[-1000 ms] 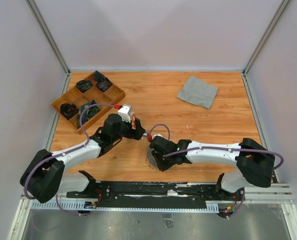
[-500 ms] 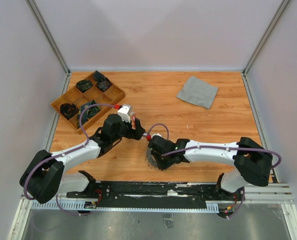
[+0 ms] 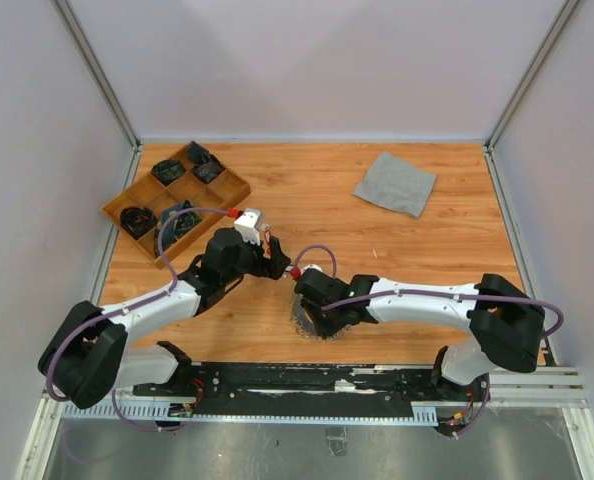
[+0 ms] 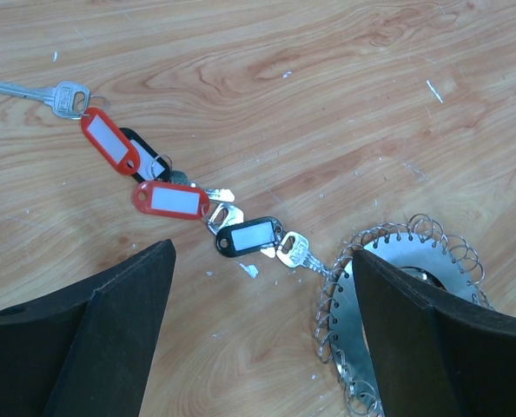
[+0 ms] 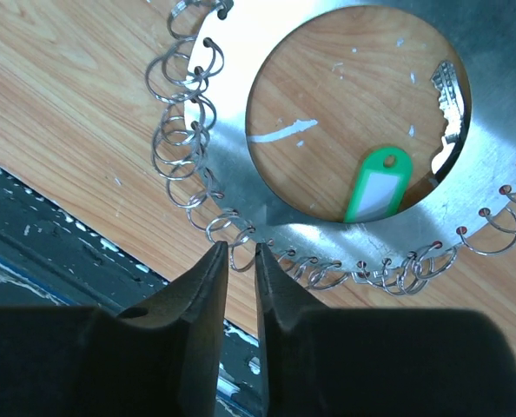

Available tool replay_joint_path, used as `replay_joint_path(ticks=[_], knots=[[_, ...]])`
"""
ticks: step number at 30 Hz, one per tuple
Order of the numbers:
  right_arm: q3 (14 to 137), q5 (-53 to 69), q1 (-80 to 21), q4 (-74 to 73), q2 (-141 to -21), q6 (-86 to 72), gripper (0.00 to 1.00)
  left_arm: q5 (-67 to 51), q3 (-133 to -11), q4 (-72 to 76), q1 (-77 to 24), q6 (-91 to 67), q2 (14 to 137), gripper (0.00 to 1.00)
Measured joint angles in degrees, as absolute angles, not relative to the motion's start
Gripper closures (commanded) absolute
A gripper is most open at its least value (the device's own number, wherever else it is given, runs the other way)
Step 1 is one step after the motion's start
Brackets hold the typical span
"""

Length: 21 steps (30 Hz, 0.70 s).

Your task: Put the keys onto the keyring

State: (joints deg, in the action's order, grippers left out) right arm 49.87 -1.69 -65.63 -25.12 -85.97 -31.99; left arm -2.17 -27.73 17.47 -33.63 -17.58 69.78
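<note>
Closing in: right gripper (image 5: 239, 252) has edged along keyring (image 5: 232, 165) at near edge of table (image 3: 427, 250), jaws drawn nearly together on its fringed rim. Left gripper (image 4: 262, 252) unchanged, jaws wide apart above keys (image 4: 169, 198) lying beside ring. Ring likely steadied; threading not begun.

No legible writing anywhere, keys (image 4: 169, 199) included

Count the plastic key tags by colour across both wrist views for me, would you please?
Red tags: 2
Black tags: 2, one of them partly hidden behind a red one
Green tag: 1
Total: 5
</note>
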Motion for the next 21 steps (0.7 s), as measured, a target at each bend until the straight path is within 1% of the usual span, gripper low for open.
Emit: replay_joint_path(ticks=[3, 5, 16, 21], knots=[[50.7, -1.7, -65.6, -25.2, -86.0, -31.2, 0.74, -2.2, -27.7, 17.5, -33.6, -17.6, 69.6, 0.11], [51.2, -1.7, -65.6, -25.2, -86.0, -30.6, 0.73, -2.2, -27.7, 17.5, -33.6, -17.6, 69.4, 0.11], [51.3, -1.3, -66.3, -25.1, -87.9, -29.0, 0.72, -2.2, -27.7, 17.5, -33.6, -17.6, 69.1, 0.11], [51.3, -0.6, -66.3, -25.1, -88.7, -28.8, 0.74, -2.2, -27.6, 17.5, -33.6, -17.6, 69.1, 0.11]])
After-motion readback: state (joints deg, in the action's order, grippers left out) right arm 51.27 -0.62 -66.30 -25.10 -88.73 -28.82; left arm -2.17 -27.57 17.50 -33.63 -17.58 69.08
